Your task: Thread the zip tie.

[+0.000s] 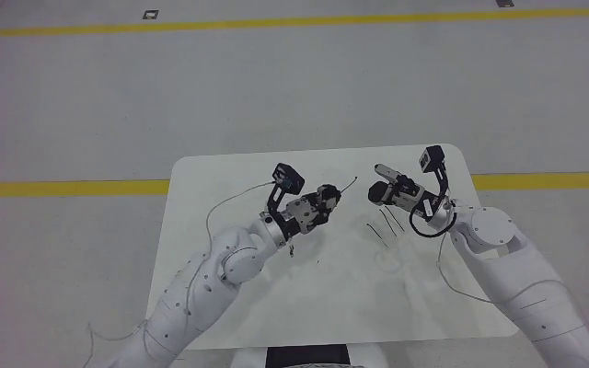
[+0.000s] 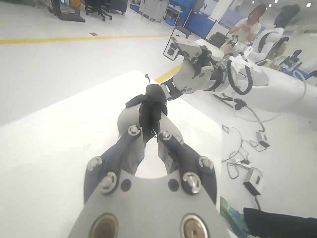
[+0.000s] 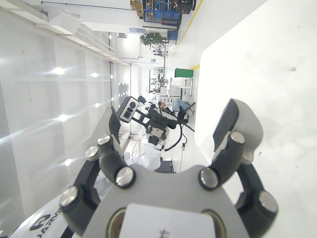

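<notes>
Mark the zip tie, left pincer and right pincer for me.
zip tie point(image 2: 148, 81), left wrist view, end sticking up past the tips
left pincer point(image 2: 151, 102), left wrist view, where closed tips meet
right pincer point(image 1: 375, 181), top view, gap between open tips

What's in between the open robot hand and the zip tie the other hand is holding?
Nothing. In the top view, only bare white table shows between the right gripper and the zip tie poking from the left gripper.
</notes>
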